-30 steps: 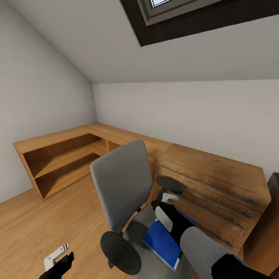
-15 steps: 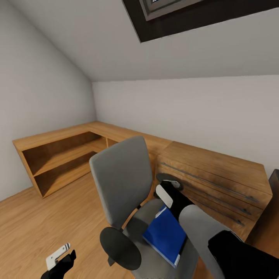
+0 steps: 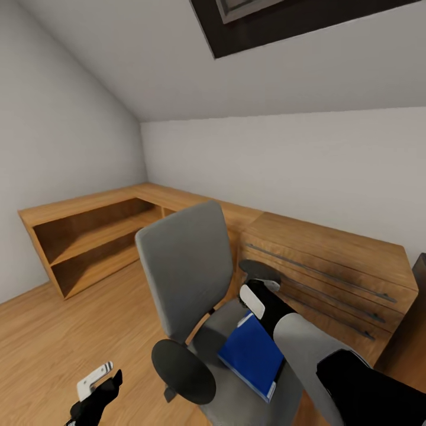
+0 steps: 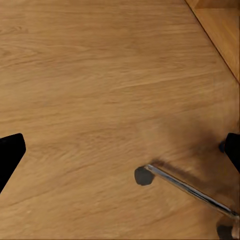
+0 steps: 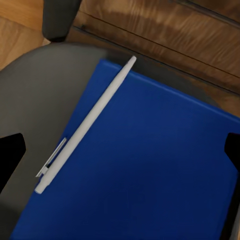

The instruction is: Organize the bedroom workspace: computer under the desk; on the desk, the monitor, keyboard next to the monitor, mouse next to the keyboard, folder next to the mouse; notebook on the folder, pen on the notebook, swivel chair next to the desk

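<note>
The folder (image 5: pixel 150 165) lies flat on the swivel chair (image 3: pixel 195 284) seat, directly below the right jaws (image 5: pixel 120 150), which stand wide apart. A pen (image 5: pixel 85 125) rests along its left edge. Best to lift the pen off first or keep the folder level, I judge. The left jaws (image 4: pixel 120 150), also apart, hang over bare floor (image 4: pixel 90 75).

Light wooden shelf unit (image 3: pixel 89 236) along wall, wooden drawer chest (image 3: pixel 331 272) beside it, wood floor (image 3: pixel 53 337)
</note>
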You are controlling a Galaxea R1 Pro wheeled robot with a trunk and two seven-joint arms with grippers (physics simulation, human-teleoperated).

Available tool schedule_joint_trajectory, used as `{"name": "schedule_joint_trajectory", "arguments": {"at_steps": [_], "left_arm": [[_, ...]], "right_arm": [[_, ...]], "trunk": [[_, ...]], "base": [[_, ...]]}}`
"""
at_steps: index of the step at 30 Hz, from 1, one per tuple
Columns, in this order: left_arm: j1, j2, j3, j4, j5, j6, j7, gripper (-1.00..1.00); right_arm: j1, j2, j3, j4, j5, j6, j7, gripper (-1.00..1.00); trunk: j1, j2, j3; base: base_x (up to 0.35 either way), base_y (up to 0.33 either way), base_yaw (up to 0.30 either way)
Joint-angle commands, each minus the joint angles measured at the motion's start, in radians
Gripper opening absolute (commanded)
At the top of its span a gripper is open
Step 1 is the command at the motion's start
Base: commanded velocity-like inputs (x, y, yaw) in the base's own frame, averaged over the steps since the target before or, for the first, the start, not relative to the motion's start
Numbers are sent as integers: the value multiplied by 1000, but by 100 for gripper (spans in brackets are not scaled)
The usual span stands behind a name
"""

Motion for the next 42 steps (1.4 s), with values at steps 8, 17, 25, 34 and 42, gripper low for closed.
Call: {"name": "schedule_joint_trajectory", "arguments": {"at_steps": [8,17,25,34,42], "left_arm": [[28,155,118,-455,220,349,109,100],[29,139,370,-493,295,531,139,100],[29,98,367,-477,261,537,138,100],[29,95,366,-476,249,537,138,100],[29,93,349,-494,198,535,138,100]], "right_arm": [[1,0,3,-3,-1,2,45,100],[3,0,1,2,3,-41,112,100],[4,0,1,5,5,-68,99,100],[4,0,0,7,6,-71,97,100],[4,0,0,10,8,-71,97,100]], "trunk": [[31,-57,-26],[38,-71,-32],[38,-71,-33],[38,-71,-36],[38,-71,-36]], "base": [[0,0,0],[0,0,0],[0,0,51],[0,0,172],[0,0,9]]}}
